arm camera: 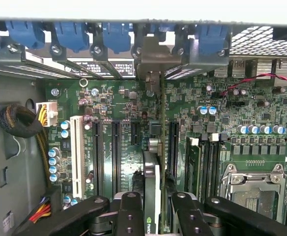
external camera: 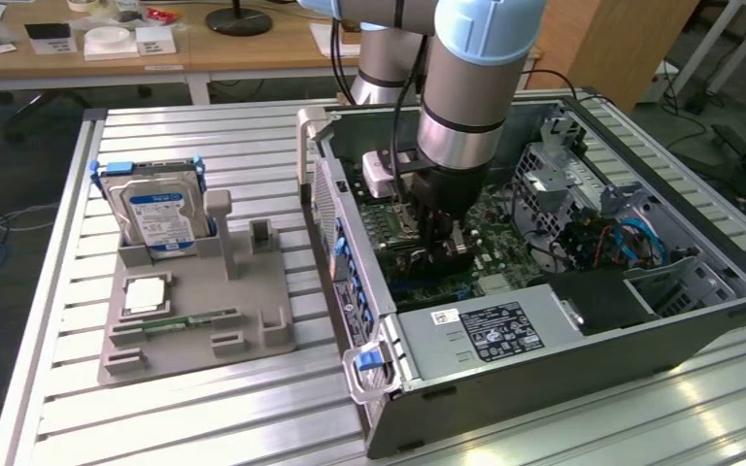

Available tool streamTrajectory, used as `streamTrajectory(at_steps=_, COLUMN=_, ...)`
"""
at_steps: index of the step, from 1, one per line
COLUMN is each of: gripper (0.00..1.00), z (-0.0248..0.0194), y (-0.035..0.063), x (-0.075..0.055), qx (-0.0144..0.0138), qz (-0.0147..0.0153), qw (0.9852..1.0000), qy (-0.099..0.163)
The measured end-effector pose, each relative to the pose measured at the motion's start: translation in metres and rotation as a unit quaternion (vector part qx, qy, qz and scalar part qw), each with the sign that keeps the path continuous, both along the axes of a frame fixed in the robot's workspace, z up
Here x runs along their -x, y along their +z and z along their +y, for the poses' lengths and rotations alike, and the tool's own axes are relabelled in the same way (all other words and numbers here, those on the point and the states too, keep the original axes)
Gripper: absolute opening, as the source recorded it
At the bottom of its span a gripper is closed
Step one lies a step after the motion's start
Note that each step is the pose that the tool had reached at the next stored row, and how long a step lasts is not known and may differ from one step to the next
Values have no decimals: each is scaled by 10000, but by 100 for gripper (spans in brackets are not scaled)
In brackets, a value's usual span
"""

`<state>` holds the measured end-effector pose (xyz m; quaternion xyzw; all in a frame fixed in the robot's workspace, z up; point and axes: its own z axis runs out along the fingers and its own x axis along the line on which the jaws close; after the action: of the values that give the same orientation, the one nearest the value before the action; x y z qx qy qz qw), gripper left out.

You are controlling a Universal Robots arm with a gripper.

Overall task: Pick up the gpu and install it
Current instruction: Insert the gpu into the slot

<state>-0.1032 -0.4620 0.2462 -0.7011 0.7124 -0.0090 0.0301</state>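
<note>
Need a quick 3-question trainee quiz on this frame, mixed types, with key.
1. True or false: the gripper is inside the open computer case, above the motherboard.
2. What is clamped between the gripper's fingers?
A. the hard drive
B. the gpu
C. the memory stick
3. Fill in: the hard drive stands upright in the grey ____ on the exterior view's left.

Key
1. True.
2. B. The gpu is held edge-on over the expansion slots, its silver bracket toward the case's rear wall.
3. Holder.
</note>
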Motion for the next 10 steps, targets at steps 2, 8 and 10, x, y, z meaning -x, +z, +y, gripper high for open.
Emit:
streamTrajectory(at_steps=2, gripper=26, z=-1, y=-12, x=1, qx=2, qz=-2, qw=10000, qy=0)
streamTrajectory(at_steps=8, gripper=27, z=3, y=-72, x=3, qx=-11, qz=-21, qw=10000, qy=-4)
streamTrajectory(at_steps=10, gripper=27, z=1, y=-65, x=2, qx=-3, qz=-16, qw=10000, qy=-1)
